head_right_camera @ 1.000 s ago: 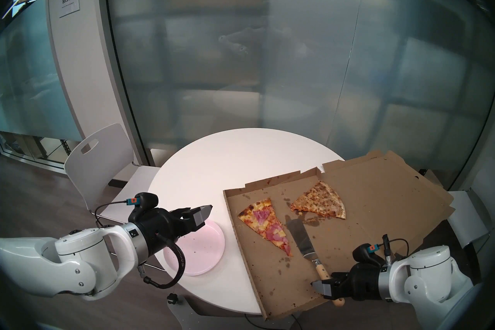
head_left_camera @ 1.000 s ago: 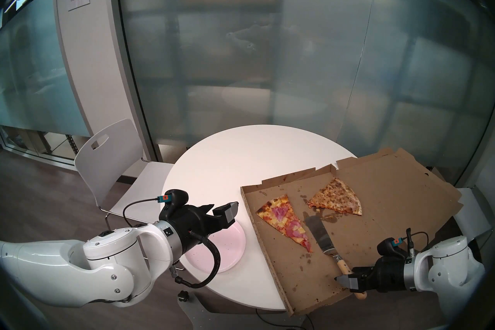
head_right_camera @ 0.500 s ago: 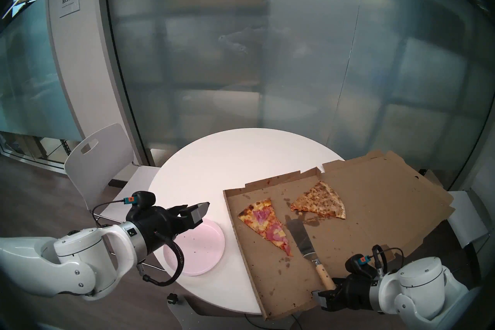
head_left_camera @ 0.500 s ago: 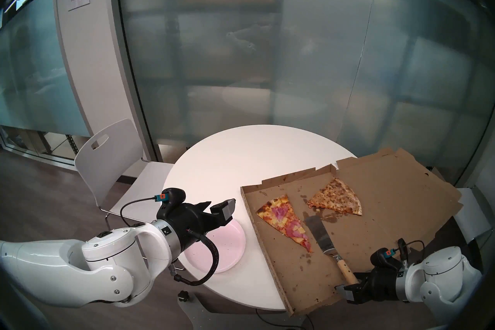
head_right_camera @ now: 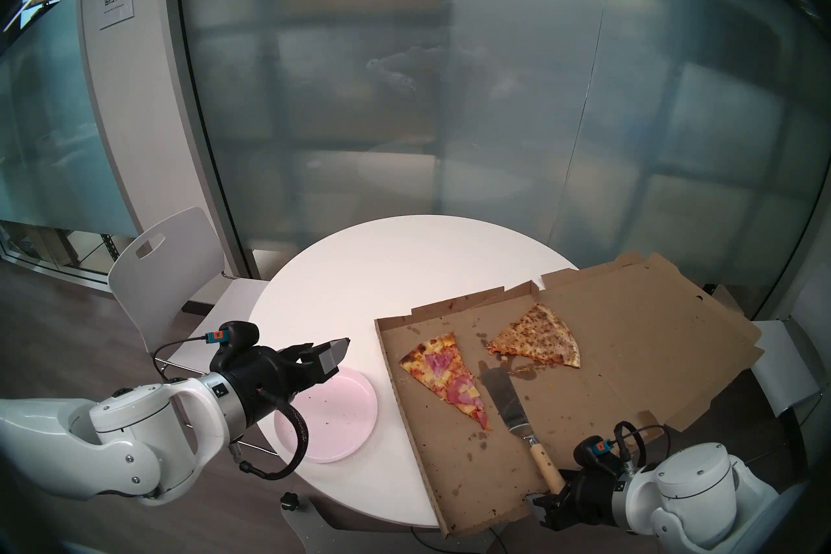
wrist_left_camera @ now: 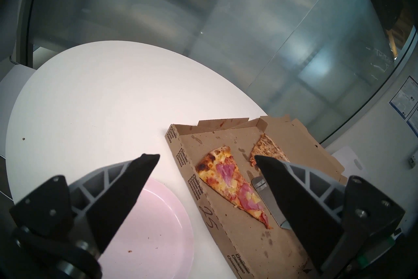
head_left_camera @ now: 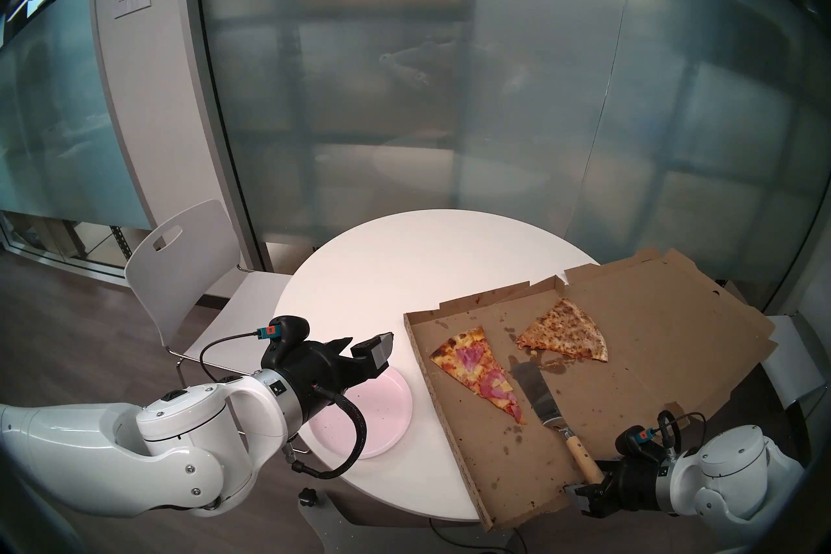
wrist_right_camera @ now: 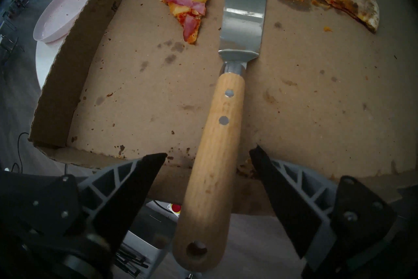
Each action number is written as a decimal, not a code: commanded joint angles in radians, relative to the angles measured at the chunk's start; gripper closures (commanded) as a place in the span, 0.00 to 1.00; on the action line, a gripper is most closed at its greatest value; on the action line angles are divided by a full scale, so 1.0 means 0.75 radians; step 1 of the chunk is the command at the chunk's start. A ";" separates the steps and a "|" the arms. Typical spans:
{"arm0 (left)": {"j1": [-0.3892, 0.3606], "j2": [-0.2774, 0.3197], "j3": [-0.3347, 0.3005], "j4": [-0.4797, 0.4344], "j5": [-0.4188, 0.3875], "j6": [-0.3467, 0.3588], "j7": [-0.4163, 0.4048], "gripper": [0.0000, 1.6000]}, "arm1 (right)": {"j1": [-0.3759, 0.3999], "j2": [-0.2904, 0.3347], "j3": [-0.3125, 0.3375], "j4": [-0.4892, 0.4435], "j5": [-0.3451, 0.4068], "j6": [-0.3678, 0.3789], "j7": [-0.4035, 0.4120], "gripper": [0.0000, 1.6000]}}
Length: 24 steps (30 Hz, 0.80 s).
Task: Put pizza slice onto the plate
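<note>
Long triangular ham-and-pineapple pizza slice [head_left_camera: 479, 374] lies flat in the open brown cardboard pizza box [head_left_camera: 494, 463], near the box's left wall, tip toward the robot. Round pale pink plate [head_left_camera: 386, 413] sits on the round white table [head_left_camera: 404, 261] just left of the box, bare except for a few dark crumbs. Metal spatula with a pale wooden handle [wrist_right_camera: 214, 158] rests in the box just right of the slice, blade flat on the cardboard, handle end sticking out past the near box edge. Right gripper [wrist_right_camera: 208, 158]: jaws apart, one finger on each side of the handle, neither touching it. Left gripper [wrist_left_camera: 207, 159]: jaws wide apart, holding nothing, hovering over the plate's far edge. A second, wider browned speckled slice [head_left_camera: 566, 330] lies farther back right in the box.
</note>
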 commanded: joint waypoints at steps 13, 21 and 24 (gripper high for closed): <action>-0.007 0.001 -0.002 -0.018 -0.001 -0.008 -0.029 0.00 | 0.022 0.020 0.019 -0.026 -0.039 -0.021 -0.009 0.16; -0.007 0.004 -0.001 -0.018 -0.004 -0.013 -0.030 0.00 | 0.021 0.026 0.003 -0.011 -0.046 -0.024 -0.001 0.59; -0.006 0.008 -0.001 -0.018 -0.008 -0.018 -0.031 0.00 | 0.019 0.027 -0.001 -0.006 -0.050 -0.030 0.004 0.76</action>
